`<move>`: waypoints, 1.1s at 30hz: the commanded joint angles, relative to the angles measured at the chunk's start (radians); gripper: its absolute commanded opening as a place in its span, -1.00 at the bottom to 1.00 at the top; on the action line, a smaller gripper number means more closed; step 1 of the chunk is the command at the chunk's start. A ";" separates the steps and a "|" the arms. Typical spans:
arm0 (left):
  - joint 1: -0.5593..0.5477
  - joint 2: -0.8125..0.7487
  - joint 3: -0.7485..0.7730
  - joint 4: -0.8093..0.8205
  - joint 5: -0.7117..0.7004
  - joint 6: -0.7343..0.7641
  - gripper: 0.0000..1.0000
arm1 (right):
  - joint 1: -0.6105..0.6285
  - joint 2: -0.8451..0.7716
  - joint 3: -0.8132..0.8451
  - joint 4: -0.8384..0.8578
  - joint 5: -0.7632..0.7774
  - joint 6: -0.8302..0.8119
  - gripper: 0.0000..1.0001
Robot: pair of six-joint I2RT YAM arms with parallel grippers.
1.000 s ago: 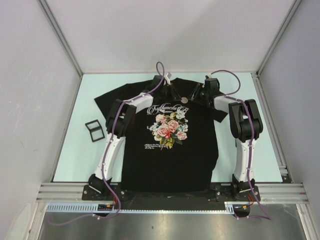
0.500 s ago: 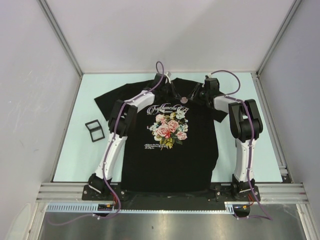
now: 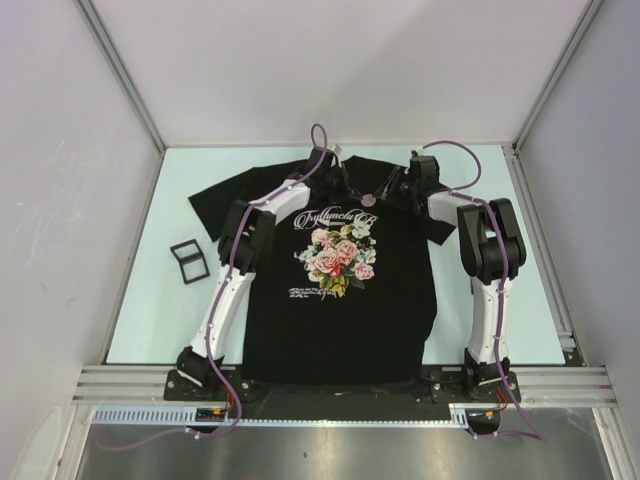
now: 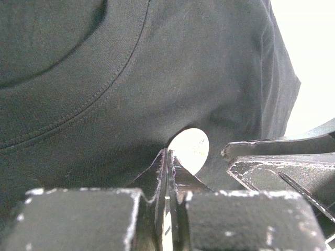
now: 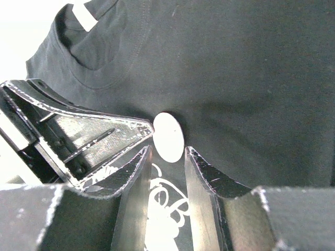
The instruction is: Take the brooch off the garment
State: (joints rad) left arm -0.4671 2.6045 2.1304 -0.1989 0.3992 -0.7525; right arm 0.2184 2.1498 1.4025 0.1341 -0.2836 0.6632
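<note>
The garment, a black T-shirt with a rose print, lies flat on the table. The brooch, a small pale oval disc, sits on its chest just above the white lettering. It also shows in the left wrist view and the right wrist view. My left gripper is shut, its tips on the shirt right beside the brooch; whether fabric is pinched I cannot tell. My right gripper is open, its jaws standing on either side of the brooch's near end.
A black rectangular frame lies on the pale table left of the shirt. The shirt collar with a white label is just beyond the brooch. Both grippers' fingers crowd together at the brooch. Grey walls enclose the table.
</note>
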 commanded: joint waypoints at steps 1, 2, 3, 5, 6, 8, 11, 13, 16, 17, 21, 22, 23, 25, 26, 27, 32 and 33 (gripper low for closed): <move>-0.002 0.008 0.039 -0.036 -0.010 -0.010 -0.93 | -0.004 0.013 -0.004 0.050 -0.031 0.022 -0.28; -0.002 0.008 0.040 -0.034 -0.010 -0.010 -0.94 | -0.005 0.018 -0.004 0.053 -0.035 0.026 -0.28; -0.002 0.006 0.040 -0.036 -0.010 -0.008 -0.94 | -0.005 0.021 -0.004 0.055 -0.037 0.027 -0.28; -0.002 0.005 0.039 -0.040 -0.013 -0.008 -0.95 | -0.005 0.025 -0.002 0.059 -0.038 0.030 -0.28; -0.002 0.003 0.039 -0.042 -0.016 -0.005 -0.95 | -0.005 0.027 0.000 0.055 -0.039 0.029 -0.28; -0.002 0.003 0.039 -0.043 -0.016 -0.004 -0.95 | -0.005 0.028 0.004 0.044 -0.029 0.026 -0.28; -0.002 0.003 0.040 -0.043 -0.014 -0.004 -0.95 | -0.005 0.035 0.016 0.016 -0.014 0.015 -0.26; -0.002 0.003 0.039 -0.043 -0.014 -0.002 -0.95 | -0.002 0.044 0.024 0.004 -0.012 0.007 -0.25; -0.002 0.005 0.040 -0.043 -0.013 -0.002 -0.95 | -0.004 0.067 0.032 0.027 -0.058 0.024 -0.25; -0.001 0.005 0.042 -0.042 -0.014 -0.004 -0.95 | 0.001 0.071 0.033 0.035 -0.065 0.027 -0.27; -0.002 0.003 0.040 -0.045 -0.013 0.001 -0.95 | 0.006 0.078 0.043 0.051 -0.084 0.032 -0.36; -0.002 0.002 0.040 -0.045 -0.014 0.002 -0.95 | 0.007 0.078 0.043 0.056 -0.085 0.029 -0.38; -0.002 0.002 0.040 -0.045 -0.014 0.004 -0.95 | 0.007 0.076 0.041 0.062 -0.088 0.027 -0.40; -0.001 0.000 0.040 -0.043 -0.013 0.005 -0.95 | 0.009 0.081 0.042 0.078 -0.100 0.029 -0.41; -0.002 0.000 0.040 -0.043 -0.011 0.005 -0.96 | 0.010 0.082 0.043 0.082 -0.101 0.030 -0.44; -0.002 0.000 0.040 -0.042 -0.008 0.005 -0.97 | 0.010 0.084 0.043 0.088 -0.106 0.032 -0.46; -0.002 -0.012 0.045 -0.053 -0.006 0.022 -0.96 | 0.019 0.061 0.041 0.073 -0.077 0.003 -0.90; -0.001 -0.018 0.045 -0.060 -0.005 0.033 -0.89 | 0.025 0.053 0.041 0.062 -0.043 -0.013 -0.98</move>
State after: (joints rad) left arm -0.4671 2.6049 2.1361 -0.2127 0.3962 -0.7502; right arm 0.2249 2.2177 1.4170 0.1806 -0.3664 0.6846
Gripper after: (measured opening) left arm 0.019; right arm 0.090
